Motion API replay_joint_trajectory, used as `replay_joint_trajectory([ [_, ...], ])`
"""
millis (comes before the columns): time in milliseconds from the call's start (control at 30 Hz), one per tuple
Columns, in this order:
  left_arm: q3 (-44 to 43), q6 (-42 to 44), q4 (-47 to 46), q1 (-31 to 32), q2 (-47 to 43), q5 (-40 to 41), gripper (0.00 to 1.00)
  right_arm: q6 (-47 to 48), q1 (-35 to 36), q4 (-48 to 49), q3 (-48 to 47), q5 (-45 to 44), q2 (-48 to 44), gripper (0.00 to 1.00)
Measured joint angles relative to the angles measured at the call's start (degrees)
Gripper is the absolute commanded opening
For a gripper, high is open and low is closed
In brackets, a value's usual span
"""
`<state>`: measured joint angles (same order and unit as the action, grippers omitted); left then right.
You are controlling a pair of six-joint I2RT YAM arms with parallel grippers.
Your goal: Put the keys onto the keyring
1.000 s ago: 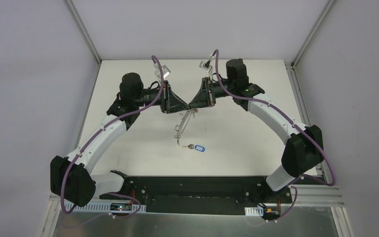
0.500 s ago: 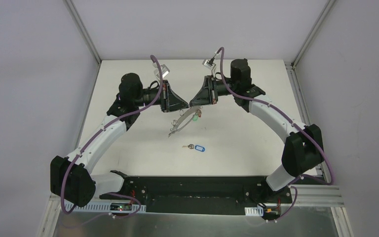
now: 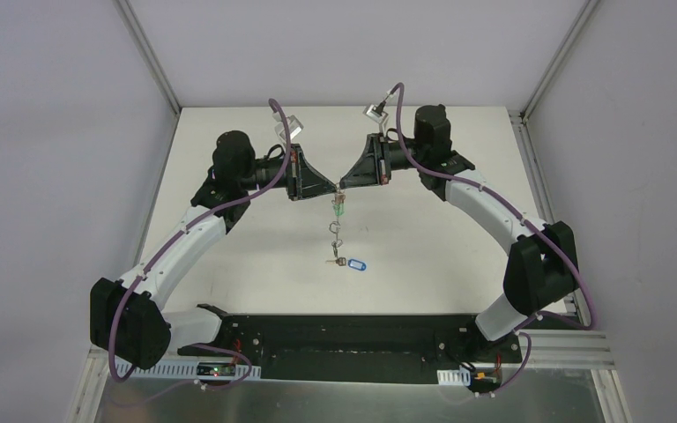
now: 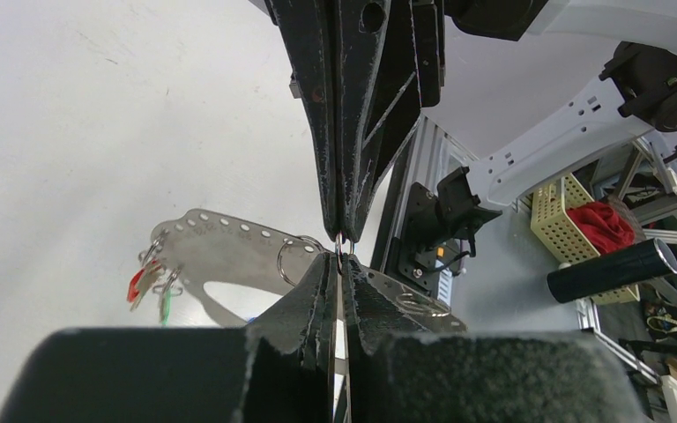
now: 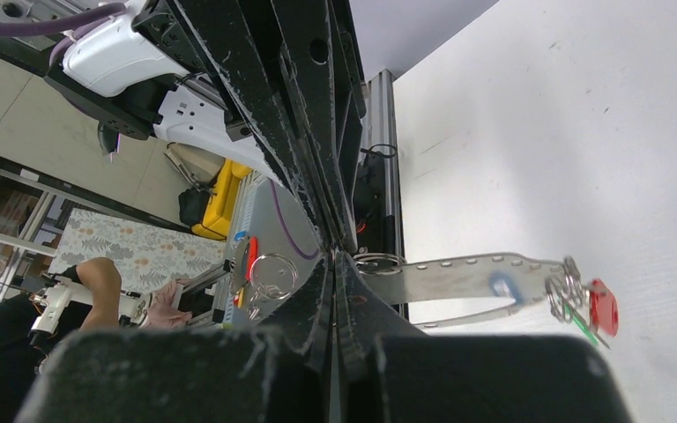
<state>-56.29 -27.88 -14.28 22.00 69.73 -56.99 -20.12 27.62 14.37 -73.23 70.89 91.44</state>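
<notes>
The left jaws and right jaws clench the keyring (image 4: 229, 251) tip to tip, hanging it clear of the tabletop (image 3: 441, 256). The blue-tagged key (image 3: 353, 263) lies beneath, seemingly next to thread.

Silver, red, green, blue.
Grey-silver keyring (image 4: 229, 240) with a row of holes; red tag (image 4: 136, 284) and green tag (image 4: 166, 305) at its end; blue-tagged key (image 3: 353, 263) near it; white table (image 3: 432, 247).

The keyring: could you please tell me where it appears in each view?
Top external: the keyring hangs at centre, edge-on.
Left wrist: left of centre, perforated band, red tag at its left end.
Right wrist: right of centre, red tag at its right end.
Shared landmark: the left gripper and right gripper tips meeting at its top.
</notes>
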Motion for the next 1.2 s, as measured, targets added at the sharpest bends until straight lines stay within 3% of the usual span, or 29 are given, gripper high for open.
replay_joint_trajectory([
  [600, 0.00, -1.57, -0.44, 0.00, 0.76, -0.02, 0.00, -0.79, 0.07, 1.97, 0.94, 0.13, 0.02, 0.00],
  [767, -0.02, -1.20, 0.70, 0.02, 0.79, 0.04, 0.00, 2.03, 0.09, 0.04, 0.92, 0.07, 0.00, 0.09],
  [1200, -8.98, 17.33, 27.45, 1.99, 1.49, 2.23, 0.00, 25.11, 1.62, -22.91, -2.05, -3.28, -0.63, 0.35],
])
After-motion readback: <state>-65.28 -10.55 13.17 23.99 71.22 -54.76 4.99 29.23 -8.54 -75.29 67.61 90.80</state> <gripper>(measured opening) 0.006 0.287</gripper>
